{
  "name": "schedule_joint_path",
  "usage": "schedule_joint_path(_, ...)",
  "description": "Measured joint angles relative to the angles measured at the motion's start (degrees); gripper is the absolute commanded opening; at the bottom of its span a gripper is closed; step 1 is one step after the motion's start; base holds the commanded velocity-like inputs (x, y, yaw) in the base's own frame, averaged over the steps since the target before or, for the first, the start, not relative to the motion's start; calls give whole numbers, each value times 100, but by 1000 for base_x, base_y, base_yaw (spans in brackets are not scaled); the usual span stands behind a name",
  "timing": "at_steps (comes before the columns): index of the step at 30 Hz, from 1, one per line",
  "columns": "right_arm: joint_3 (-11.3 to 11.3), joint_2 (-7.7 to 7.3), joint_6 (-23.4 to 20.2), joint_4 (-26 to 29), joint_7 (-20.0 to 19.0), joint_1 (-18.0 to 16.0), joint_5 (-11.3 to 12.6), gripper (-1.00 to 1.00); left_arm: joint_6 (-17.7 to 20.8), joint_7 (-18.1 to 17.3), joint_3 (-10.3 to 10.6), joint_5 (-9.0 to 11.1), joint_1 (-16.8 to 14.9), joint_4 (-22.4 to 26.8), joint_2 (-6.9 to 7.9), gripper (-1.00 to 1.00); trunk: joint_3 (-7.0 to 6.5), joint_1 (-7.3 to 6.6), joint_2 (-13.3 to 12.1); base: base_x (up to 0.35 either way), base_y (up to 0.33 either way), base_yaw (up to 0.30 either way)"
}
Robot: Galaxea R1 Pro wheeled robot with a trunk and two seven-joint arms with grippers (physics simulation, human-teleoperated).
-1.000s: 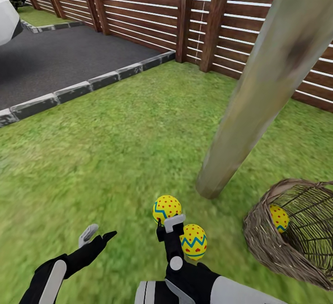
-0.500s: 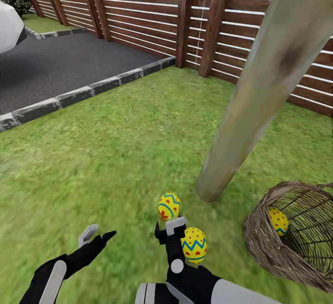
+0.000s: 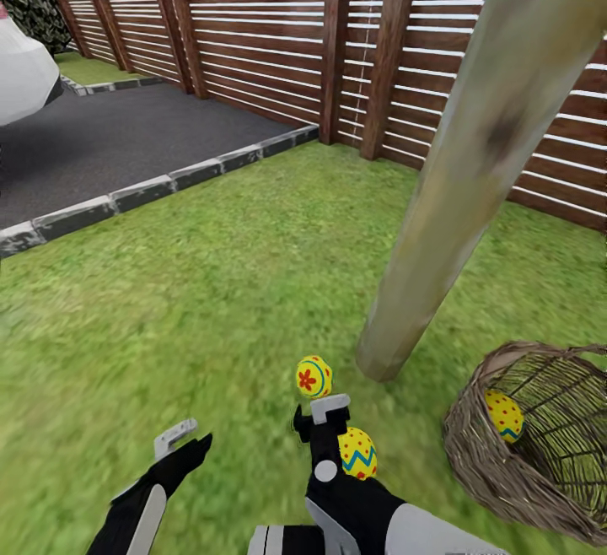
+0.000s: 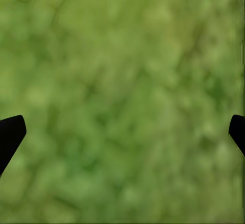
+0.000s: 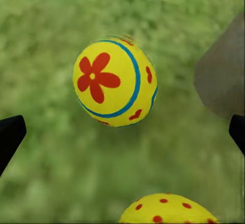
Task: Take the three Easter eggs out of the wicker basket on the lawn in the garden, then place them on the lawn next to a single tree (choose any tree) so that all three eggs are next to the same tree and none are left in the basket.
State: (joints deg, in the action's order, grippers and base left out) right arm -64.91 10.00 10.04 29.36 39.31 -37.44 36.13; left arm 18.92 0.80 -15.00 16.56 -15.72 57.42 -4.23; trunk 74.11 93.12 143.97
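Beside the base of the tall pale grey-tan tree trunk (image 3: 472,158), two small yellow Easter eggs lie on the bright green lawn (image 3: 211,285): one showing a red flower inside a blue ring (image 3: 314,376), one with a blue zigzag band and red marks (image 3: 357,452). Both sit near the trunk, so two of three look done. Third egg, yellow with red dots (image 3: 503,415), is inside the round brown-grey wicker basket (image 3: 480,454), which stands upright well right of the trunk. That one is left to fetch.

Right end effector (image 3: 321,413) is spread, nothing between the fingers; flower egg sits just beyond its tips, apparently free on the grass, though contact is hard to judge. Zigzag egg is just beside that wrist. Left end effector (image 3: 187,438) is also spread and empty, over bare grass.

Eggs: smooth, glossy, hard-looking ovals, likely to roll. Basket: open weave, gaps between strands. Trunk: straight, matte, mottled. Behind: brown slatted wooden fence (image 3: 270,40), dark grey paved driveway (image 3: 110,133) with stone kerb.
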Motion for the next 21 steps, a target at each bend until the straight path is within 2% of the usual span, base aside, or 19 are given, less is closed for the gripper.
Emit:
schedule_joint_path(1,373,0,-39,-3,-1,-1,1,100,-15,4,5,-2,0,-2,-1,100,-22,-3,-1,0,0,0)
schedule_joint_path(3,920,0,-68,0,-20,-1,-11,100,-26,7,9,-2,0,-3,-2,100,-67,-8,-4,0,0,0)
schedule_joint_path(5,1121,0,-78,-2,-29,1,-34,100,-30,7,12,-2,0,-7,-3,100,-111,-13,-7,0,0,0)
schedule_joint_path(12,1194,0,-77,-10,-33,1,-55,100,-36,8,20,-2,-1,-13,-10,100,-266,-30,-16,-42,0,0)
schedule_joint_path(21,1185,0,-77,-12,-33,1,-54,100,-40,11,20,-2,0,-13,-7,100,-465,-51,-28,-312,0,0)
